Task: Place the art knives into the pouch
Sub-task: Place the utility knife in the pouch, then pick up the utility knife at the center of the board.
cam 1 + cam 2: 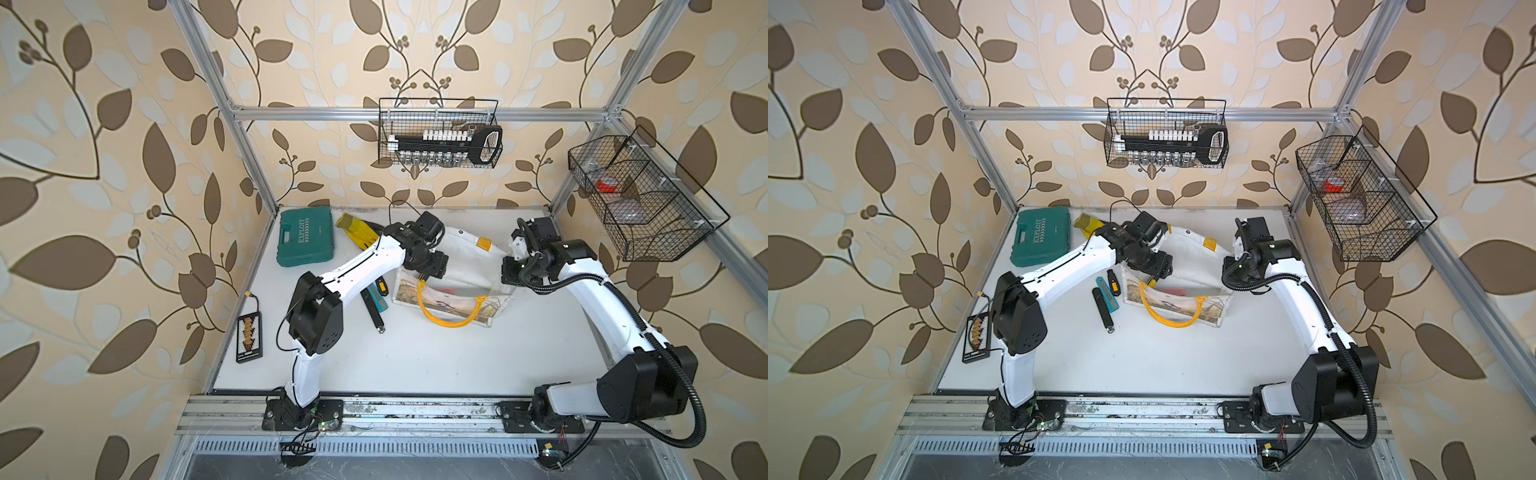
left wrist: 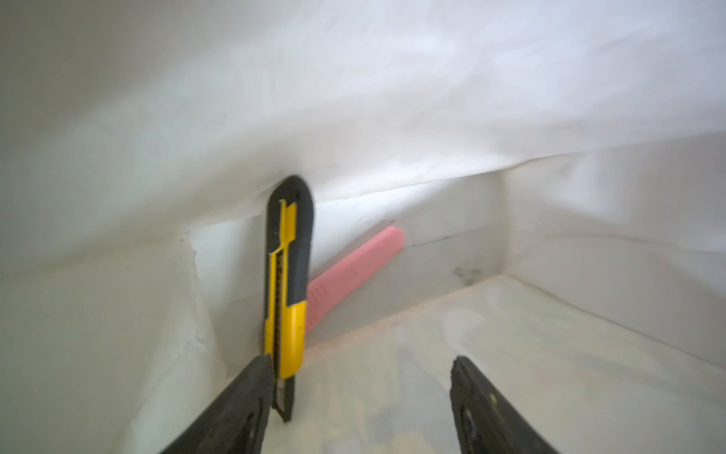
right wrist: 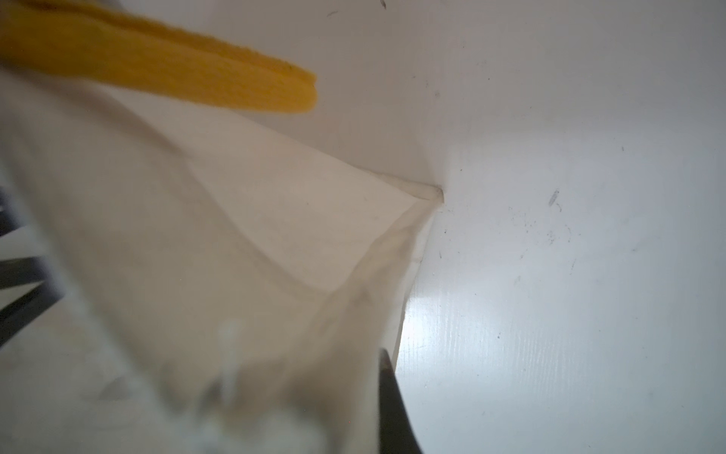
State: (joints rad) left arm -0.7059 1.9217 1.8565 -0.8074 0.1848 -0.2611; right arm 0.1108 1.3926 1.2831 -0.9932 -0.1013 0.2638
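The only word that can be read is "EXPLOIT", in pale capitals on the lid of the green tool case (image 1: pixel 305 239) (image 1: pixel 1040 237), left of centre in both top views (the print on the black card (image 1: pixel 249 338) below it is too fine to read).

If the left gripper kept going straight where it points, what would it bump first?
Probably the pink cutter at the far end of the pouch, though depth is unclear. The left gripper is open; the yellow art knife stands just aside.
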